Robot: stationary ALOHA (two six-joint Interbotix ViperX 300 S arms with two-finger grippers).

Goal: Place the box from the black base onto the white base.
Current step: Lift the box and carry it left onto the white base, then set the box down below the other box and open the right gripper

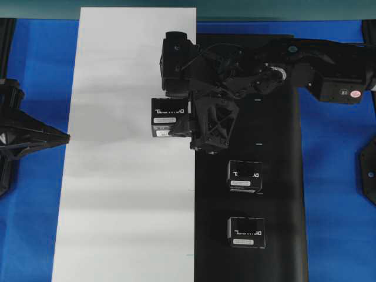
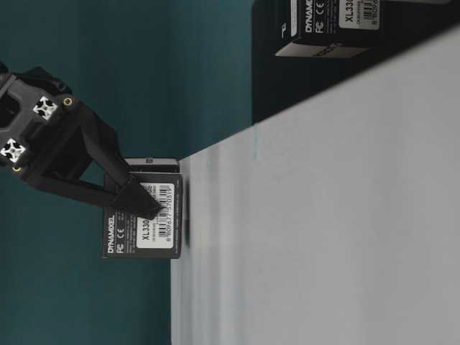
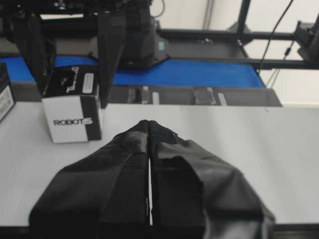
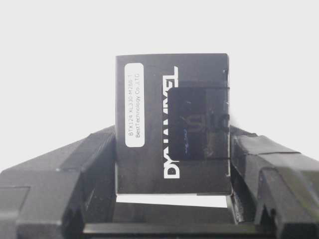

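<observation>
1. The right end effector reaches across from the black base and has its fingers closed on the two sides of one box, the jaws standing about a box-width apart.
2. That box is over the white base, near its right edge. In the left wrist view its underside appears to meet the white panel, so it looks set down or nearly so; I cannot tell for sure whether its weight is resting there.
3. The right wrist view shows the box squarely between the fingers, lettering facing the camera, white panel behind it.
4. The left end effector has its jaws pressed together and holds nothing; it is held high at the left side of the white base, well apart from the box.
5. Two more boxes, and, stand on the black base.
6. Progress, as I judge it: the carry across is done and the placing is almost complete. What is left for this box is to let go and lift clear without tipping it.
7. The two boxes on black may yet need moving.
</observation>
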